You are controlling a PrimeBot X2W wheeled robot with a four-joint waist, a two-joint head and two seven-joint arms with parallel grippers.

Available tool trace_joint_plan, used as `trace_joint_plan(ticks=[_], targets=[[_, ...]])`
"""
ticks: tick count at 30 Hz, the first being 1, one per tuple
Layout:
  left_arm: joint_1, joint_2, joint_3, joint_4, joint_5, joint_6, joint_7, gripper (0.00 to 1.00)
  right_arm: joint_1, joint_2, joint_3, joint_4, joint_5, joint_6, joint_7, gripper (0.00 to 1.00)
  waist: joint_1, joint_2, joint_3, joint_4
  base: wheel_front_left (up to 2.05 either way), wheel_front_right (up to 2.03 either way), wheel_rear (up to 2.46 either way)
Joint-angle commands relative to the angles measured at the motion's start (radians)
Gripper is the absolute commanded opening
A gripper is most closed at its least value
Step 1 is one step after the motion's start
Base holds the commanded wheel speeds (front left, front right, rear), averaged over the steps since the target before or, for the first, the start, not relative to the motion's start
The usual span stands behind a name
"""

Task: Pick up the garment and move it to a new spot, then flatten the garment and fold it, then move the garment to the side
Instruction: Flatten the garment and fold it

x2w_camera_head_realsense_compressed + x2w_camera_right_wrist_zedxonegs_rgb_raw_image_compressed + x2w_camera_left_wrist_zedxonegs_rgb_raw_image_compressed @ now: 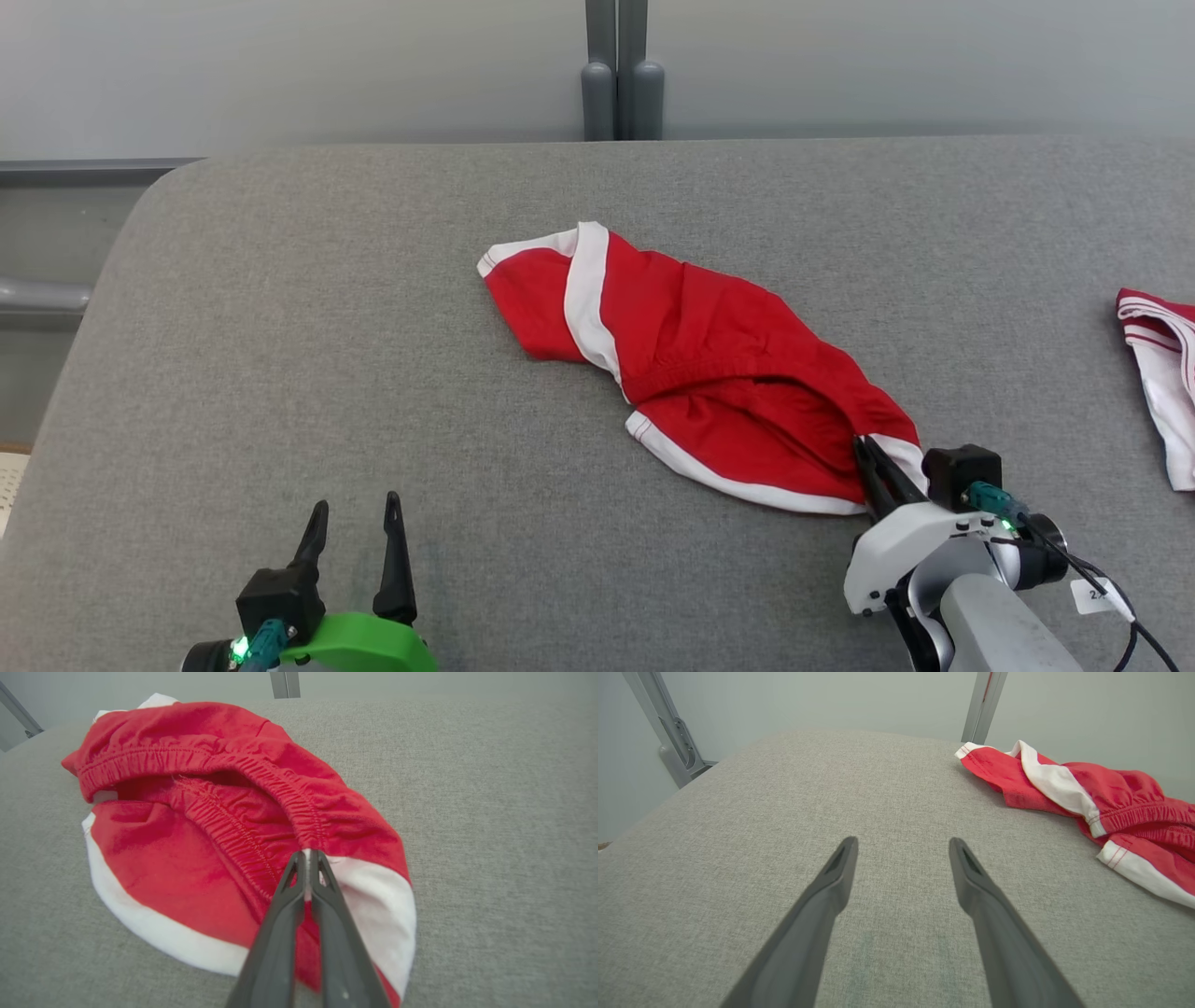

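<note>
Two arms with long dark tapered fingers
Left gripper (355, 523) has a black base on a bright green wrist shell with a teal plug lit green; right gripper (873, 462) sits on a white and grey shell, with a black camera block, teal plug, black cable and white tag

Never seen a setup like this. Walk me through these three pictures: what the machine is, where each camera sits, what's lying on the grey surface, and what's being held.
This is a two-armed robot. The head view looks down from its head at a grey padded table. The other two come from cameras on each wrist, looking along that arm's two dark fingers. A rumpled pair of red shorts with white trim lies mid-table; a second red and white garment sits at the right edge. The right gripper is pinched shut on the shorts at the elastic waistband. The left gripper is open over bare table, holding nothing.
</note>
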Motion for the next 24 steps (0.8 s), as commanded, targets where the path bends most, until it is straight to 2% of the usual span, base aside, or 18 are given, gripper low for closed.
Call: trace_joint_plan(ticks=[1, 6, 11, 13, 18, 20, 24], targets=[[-0.018, 0.003, 0.004, 0.001, -0.004, -0.004, 0.000, 1.00, -0.016, -0.001, -0.004, -0.001, 0.014, -0.002, -0.003, 0.00, 0.0000, 0.0000, 0.001, 0.004, 0.00, 0.00, 0.00], [-0.014, 0.003, 0.001, 0.005, 0.000, -0.005, 0.000, 1.00, -0.023, -0.001, 0.056, -0.052, 0.070, -0.001, -0.003, 0.00, 0.0000, 0.0000, -0.007, 0.003, 0.00, 0.00, 0.00], [-0.005, 0.003, -0.016, 0.010, -0.003, -0.009, 0.000, 1.00, -0.066, -0.001, 0.198, -0.170, 0.205, -0.001, -0.003, 0.00, 0.0000, 0.0000, -0.028, 0.012, 0.00, 0.00, 0.00], [0.000, 0.003, -0.022, 0.012, -0.008, -0.011, 0.000, 1.00, -0.091, -0.004, 0.206, -0.212, 0.251, -0.001, -0.003, 0.00, 0.0000, 0.0000, -0.041, 0.021, 0.00, 0.00, 0.00], [0.015, 0.003, -0.028, 0.015, -0.010, -0.017, 0.000, 1.00, -0.153, -0.002, 0.097, -0.253, 0.270, -0.001, -0.003, 0.00, 0.0000, 0.0000, -0.064, 0.036, 0.00, 0.00, 0.00], [0.015, 0.003, -0.027, 0.013, -0.011, -0.015, 0.000, 1.00, -0.183, -0.003, 0.014, -0.257, 0.228, -0.001, -0.003, 0.00, 0.0000, 0.0000, -0.068, 0.038, 0.00, 0.00, 0.00], [0.018, 0.003, -0.034, 0.007, -0.019, -0.007, 0.000, 1.00, -0.228, -0.044, -0.115, -0.287, 0.165, -0.001, -0.003, 0.00, 0.0000, 0.0000, -0.069, 0.039, 0.00, 0.00, 0.00]])
